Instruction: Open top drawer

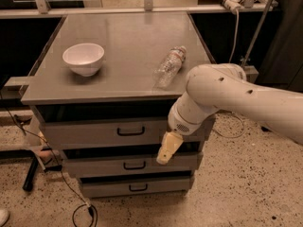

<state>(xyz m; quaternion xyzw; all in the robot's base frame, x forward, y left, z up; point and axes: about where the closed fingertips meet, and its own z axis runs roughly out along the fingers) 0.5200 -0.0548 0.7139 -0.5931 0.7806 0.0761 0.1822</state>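
Observation:
The top drawer [85,134] is the widest of three grey drawers under the grey tabletop [128,41], and its front sits pushed in. Its small black loop handle [131,131] is at the centre of the front. My gripper [168,148], cream-coloured at the end of the thick white arm [222,96], hangs in front of the cabinet. It is just right of and slightly below the handle, over the gap between the top and middle drawers, not touching the handle.
A white bowl [84,58] and a clear plastic bottle [169,66] lying on its side are on the tabletop. The middle drawer [94,165] and bottom drawer [104,188] sit below. Cables [71,197] trail on the speckled floor at left.

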